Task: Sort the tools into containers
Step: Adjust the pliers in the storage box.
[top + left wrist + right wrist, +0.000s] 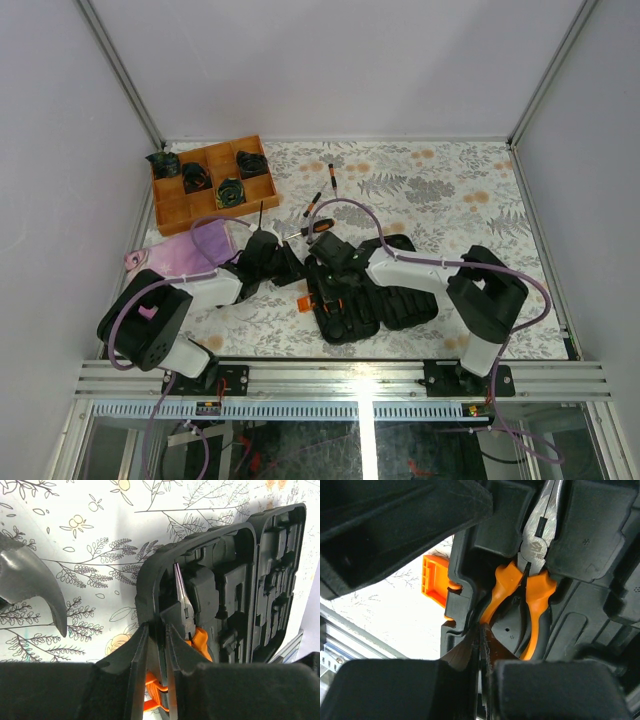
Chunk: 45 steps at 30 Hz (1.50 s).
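Note:
The black tool case lies open in the middle of the table. Orange-handled pliers lie in a moulded slot near its left rim; they also show in the left wrist view. My left gripper is shut on the case's left rim, just above the orange tab. My right gripper is shut, its tips on the pliers' left handle. A steel hammer head lies left of the case. Two screwdrivers and one thin driver lie on the table behind the case.
An orange-brown wooden divided tray with dark items stands at the back left. A pink cloth bag lies by the left arm. The orange tab sticks out from the case's rim. The metal frame rail runs along the near edge.

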Each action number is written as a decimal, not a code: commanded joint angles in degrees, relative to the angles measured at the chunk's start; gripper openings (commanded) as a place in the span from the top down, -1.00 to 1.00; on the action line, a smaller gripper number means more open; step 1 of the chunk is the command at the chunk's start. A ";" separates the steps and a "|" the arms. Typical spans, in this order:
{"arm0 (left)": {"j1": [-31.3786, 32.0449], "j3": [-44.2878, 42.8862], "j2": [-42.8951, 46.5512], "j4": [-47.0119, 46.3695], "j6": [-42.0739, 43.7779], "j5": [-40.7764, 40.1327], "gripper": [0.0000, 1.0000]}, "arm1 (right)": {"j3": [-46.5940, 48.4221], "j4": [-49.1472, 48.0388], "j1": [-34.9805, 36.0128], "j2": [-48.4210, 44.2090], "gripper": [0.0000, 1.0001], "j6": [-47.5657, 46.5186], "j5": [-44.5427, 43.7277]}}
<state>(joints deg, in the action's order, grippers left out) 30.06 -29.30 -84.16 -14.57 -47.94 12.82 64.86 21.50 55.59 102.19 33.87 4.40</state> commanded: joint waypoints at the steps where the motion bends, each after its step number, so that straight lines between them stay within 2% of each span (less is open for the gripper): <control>1: 0.70 0.65 0.71 1.45 0.30 -0.13 0.91 | -4.56 -3.19 1.37 -3.74 0.93 -2.54 -3.97; 6: 0.69 0.30 0.60 1.97 0.45 -0.36 0.92 | -6.42 -7.13 1.28 -13.53 0.78 -3.84 -5.80; 10: 0.70 0.30 0.64 2.08 0.41 -0.64 0.92 | -6.94 -3.64 1.06 -15.77 0.74 -3.02 -13.03; 12: 0.74 0.21 0.59 2.16 0.40 -0.69 0.92 | -7.62 -2.19 0.21 -15.59 0.73 -2.78 -13.49; 19: 0.70 0.12 0.70 2.44 0.64 -0.69 0.92 | -9.97 -4.07 -1.37 -13.83 0.64 -3.02 -8.29; 29: 0.70 -1.17 3.22 6.12 2.26 -3.44 0.96 | -10.81 -6.54 -3.77 -13.26 0.63 -2.93 -4.02; 38: 0.70 -2.86 3.61 8.99 4.20 -4.67 0.83 | -14.88 -12.37 -8.02 -17.03 0.62 -1.22 1.25; 45: 0.74 -2.96 3.45 9.01 4.61 -4.80 0.80 | -16.67 -14.89 -10.27 -18.57 0.63 -1.02 4.18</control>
<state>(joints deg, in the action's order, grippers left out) 30.55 -31.05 -81.56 -6.59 -45.47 9.37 48.69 10.52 46.13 86.04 32.16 5.69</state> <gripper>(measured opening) 0.141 0.187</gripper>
